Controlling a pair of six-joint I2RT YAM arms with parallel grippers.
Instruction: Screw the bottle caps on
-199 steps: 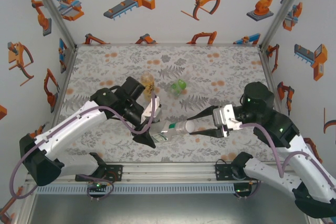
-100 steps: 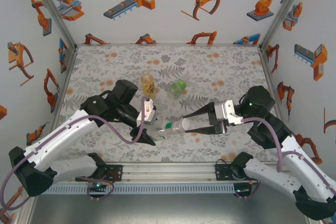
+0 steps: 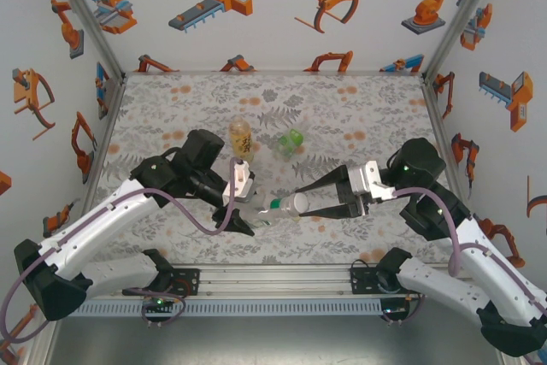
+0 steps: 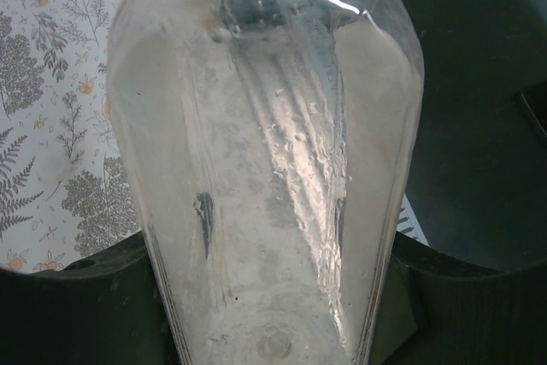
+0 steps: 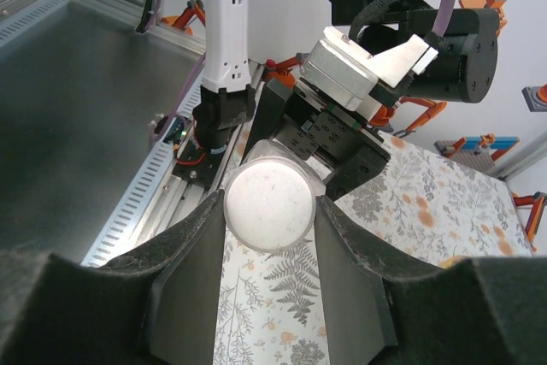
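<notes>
My left gripper [image 3: 248, 215] is shut on the clear bottle [image 3: 263, 211], which lies tilted above the mat with its neck pointing right. In the left wrist view that bottle [image 4: 256, 168] stands between my dark fingers [image 4: 85, 305]. My right gripper [image 3: 301, 204] is shut on a whitish bottle cap [image 3: 296, 203], held against the bottle's mouth. In the right wrist view the cap [image 5: 267, 203] sits between both pads, with the left gripper [image 5: 329, 147] just behind it. The amber bottle [image 3: 240, 137] and the green bottle [image 3: 291, 141] stand on the mat further back.
The patterned mat [image 3: 342, 117] covers the table. A metal rail [image 3: 273, 284] with the arm bases runs along the near edge. White walls with orange prints close in the left, right and back sides.
Both grippers, with bottle and cap, have shifted a little to the left. The left arm has drawn back and the right arm has reached further in. Both grips are unchanged.
</notes>
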